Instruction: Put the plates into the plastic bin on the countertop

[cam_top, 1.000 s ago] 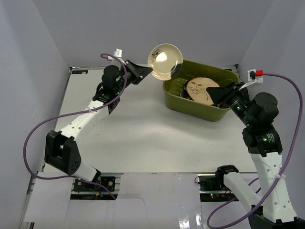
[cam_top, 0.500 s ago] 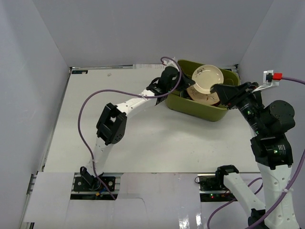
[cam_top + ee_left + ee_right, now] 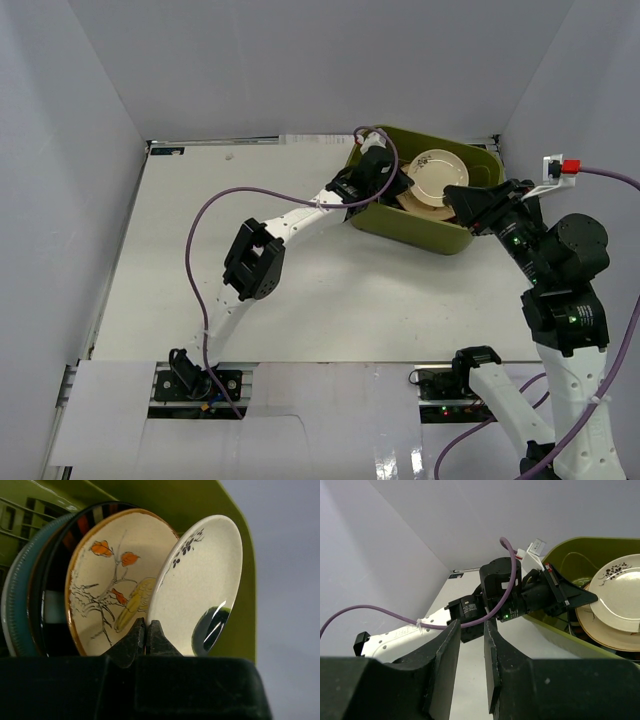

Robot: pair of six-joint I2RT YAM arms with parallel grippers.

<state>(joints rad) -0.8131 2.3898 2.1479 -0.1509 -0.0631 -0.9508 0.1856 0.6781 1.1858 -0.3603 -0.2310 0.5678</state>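
I can read no words, numbers, labels or brand marks in any of my three camera views.

Left wrist view: the teal plate (image 3: 11,605) and a dark glossy plate (image 3: 52,585) show only as rims at 9 o'clock — the bird-painted plate (image 3: 107,580) covers the rest; the small cream plate (image 3: 200,580) has its 6 o'clock rim hidden behind the left jaws
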